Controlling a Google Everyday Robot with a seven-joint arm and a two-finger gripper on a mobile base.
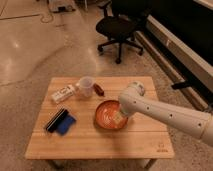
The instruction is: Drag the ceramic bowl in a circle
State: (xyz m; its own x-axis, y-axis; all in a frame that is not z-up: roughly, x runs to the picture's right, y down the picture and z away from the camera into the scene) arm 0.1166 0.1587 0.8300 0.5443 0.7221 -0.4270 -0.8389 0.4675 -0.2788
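The ceramic bowl (pixel 107 115) is a wide, shallow orange-red bowl with pale streaks inside. It sits on the wooden table (pixel 100 140), right of the middle. My white arm reaches in from the right, and my gripper (pixel 119 118) is down at the bowl's right side, over its inner edge. The arm's wrist covers the bowl's right rim.
A small white cup (pixel 85 86) stands behind the bowl, with a small red item (pixel 98 89) beside it and a white box (pixel 63 93) to its left. A black and blue object (pixel 60 122) lies at the left. A black office chair (pixel 120 27) stands beyond the table.
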